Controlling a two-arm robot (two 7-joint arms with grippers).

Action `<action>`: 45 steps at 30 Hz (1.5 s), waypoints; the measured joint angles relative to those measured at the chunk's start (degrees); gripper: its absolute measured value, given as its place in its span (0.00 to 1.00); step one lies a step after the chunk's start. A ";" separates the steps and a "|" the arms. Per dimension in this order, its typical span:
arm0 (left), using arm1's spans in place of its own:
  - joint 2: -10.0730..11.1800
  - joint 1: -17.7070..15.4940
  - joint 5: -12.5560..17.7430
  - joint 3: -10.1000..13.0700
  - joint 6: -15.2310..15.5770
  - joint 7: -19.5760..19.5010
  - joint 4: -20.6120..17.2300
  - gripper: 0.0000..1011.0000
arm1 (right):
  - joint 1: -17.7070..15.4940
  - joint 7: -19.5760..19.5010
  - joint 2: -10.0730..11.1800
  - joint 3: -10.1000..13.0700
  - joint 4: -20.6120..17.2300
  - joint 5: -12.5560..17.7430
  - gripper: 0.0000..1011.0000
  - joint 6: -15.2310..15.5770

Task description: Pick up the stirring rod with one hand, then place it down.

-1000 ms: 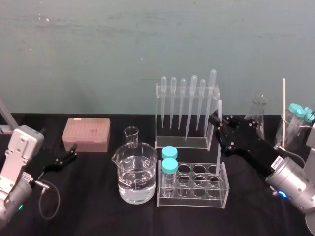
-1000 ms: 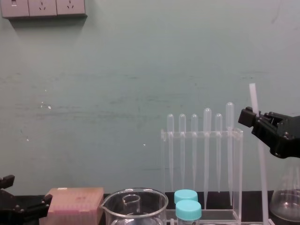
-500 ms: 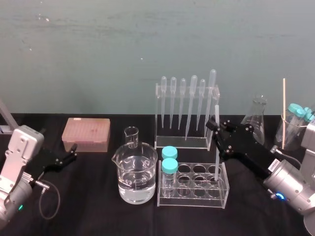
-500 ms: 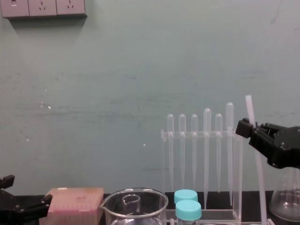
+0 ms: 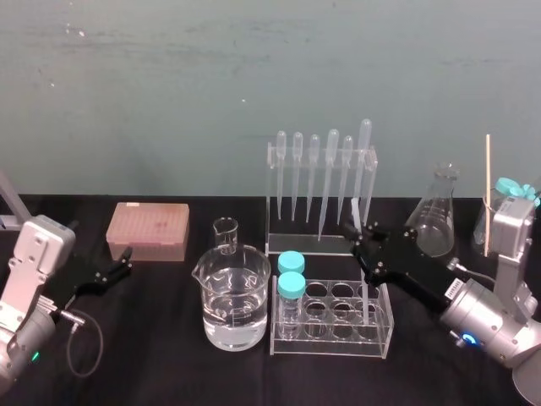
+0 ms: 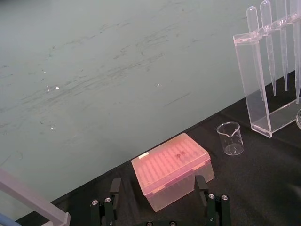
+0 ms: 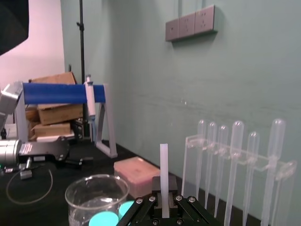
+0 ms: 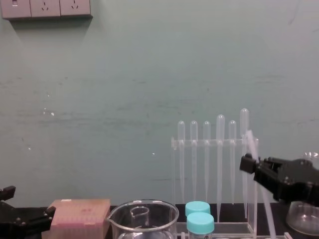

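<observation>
Right arm (image 5: 486, 317) reaches forward with jaws clamped; left arm (image 5: 34, 262) sits low, jaws apart.

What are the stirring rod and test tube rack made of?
The stirring rod, in the right gripper over the test tube rack: milky, translucent, matte; likely plastic, possibly frosted glass. The rack: clear flat panels, glossy edges, probably acrylic. The left gripper idles by the pink box.

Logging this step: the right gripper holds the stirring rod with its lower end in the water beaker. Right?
Not the beaker: the head view shows the right gripper holding the stirring rod with its lower end in the test-tube rack, at its right end. The left gripper rests open by the pink box.
</observation>
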 joint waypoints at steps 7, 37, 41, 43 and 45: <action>0.00 0.00 0.00 0.00 0.00 0.00 0.00 0.99 | 1.88 0.89 -0.23 -1.55 3.12 -0.67 0.07 0.90; 0.00 0.00 0.00 0.00 0.00 0.00 0.00 0.99 | 3.38 1.20 -0.61 -2.75 5.46 -1.47 0.07 1.15; 0.00 0.00 0.00 0.00 0.00 0.00 0.00 0.99 | 3.36 1.19 -0.61 -2.73 5.43 -1.45 0.13 1.14; 0.00 0.00 0.00 0.00 0.00 0.00 0.00 0.99 | 3.35 1.19 -0.61 -2.73 5.42 -1.44 0.19 1.13; 0.00 0.00 0.00 0.00 0.00 0.00 0.00 0.99 | 3.35 1.19 -0.61 -2.73 5.41 -1.43 0.24 1.12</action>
